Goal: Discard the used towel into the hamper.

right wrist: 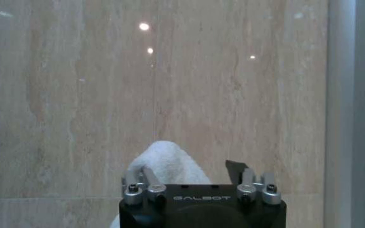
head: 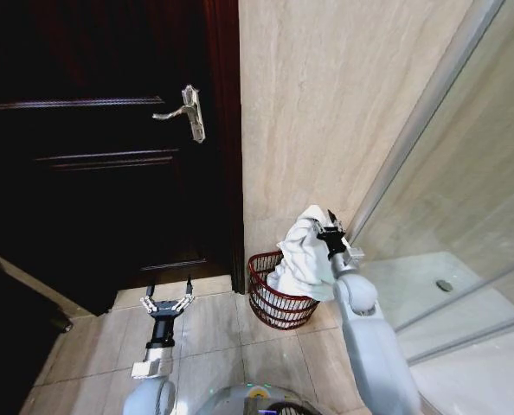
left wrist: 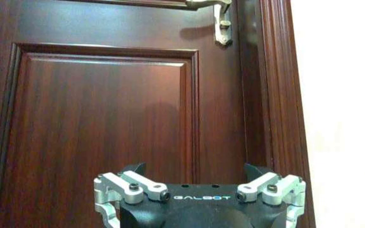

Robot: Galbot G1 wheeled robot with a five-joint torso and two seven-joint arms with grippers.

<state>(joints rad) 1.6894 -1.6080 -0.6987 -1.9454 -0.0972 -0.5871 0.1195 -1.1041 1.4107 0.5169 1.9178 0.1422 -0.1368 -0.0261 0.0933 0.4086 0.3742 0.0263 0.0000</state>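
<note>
- Hamper [head: 279, 301] of dark reddish-brown wire stands on the tiled floor [head: 222, 346], close against the beige stone wall [head: 326, 104] and tilted a little in the head view; its thin ribs taper toward the base.
- White towel [head: 302, 259] hangs down over the hamper's rim on the side nearer the shower, its lower folds at or just inside the rim; how far in they reach I cannot tell. Its upper end is bunched up well above the hamper.
- Beside the hamper, on the side away from the shower, a dark wooden door [head: 93, 156] with a silver lever handle [head: 186, 111] is set next to the stone wall.
- On the hamper's other side runs a glass shower screen [head: 447, 173] in a metal frame, with a pale shower tray and a round drain [head: 445, 285] behind it.
- Right claw [head: 332, 226] is above the hamper and toward the shower, at the towel's top; in the right wrist view [right wrist: 195, 173] the white cloth bulges up between its fingers, and it is opening to let go of the towel.
- Left claw [head: 169, 292] hovers low over the floor in front of the door, well apart from the hamper, its fingers spread wide and touching nothing; the left wrist view [left wrist: 195, 171] faces the door panel.
</note>
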